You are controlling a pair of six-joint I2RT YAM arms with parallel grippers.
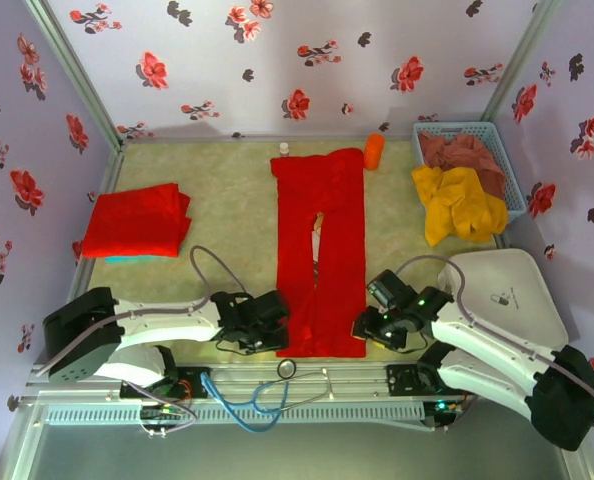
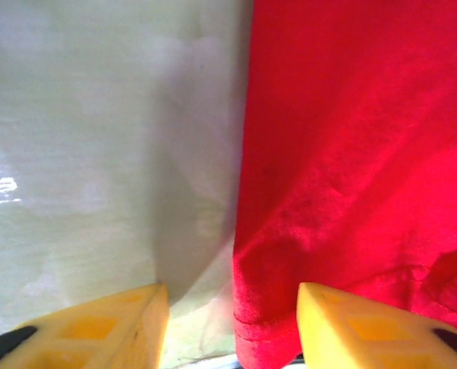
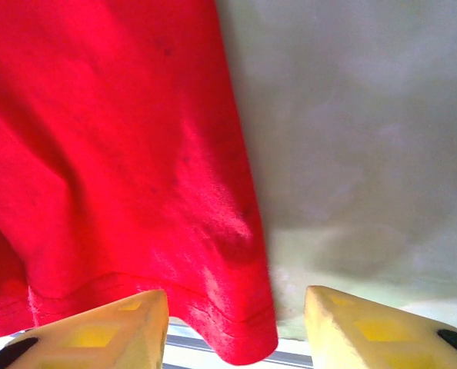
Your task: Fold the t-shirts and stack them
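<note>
Pincers (image 2: 232, 298) (image 3: 236, 296), two; red t-shirts (image 1: 320, 250) (image 1: 137, 221), two.

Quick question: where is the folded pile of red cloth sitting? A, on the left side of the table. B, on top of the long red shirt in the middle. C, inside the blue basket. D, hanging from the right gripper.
A: the folded red pile lies flat on the left side of the table, apart from the long red shirt in the middle and far from the basket.
</note>
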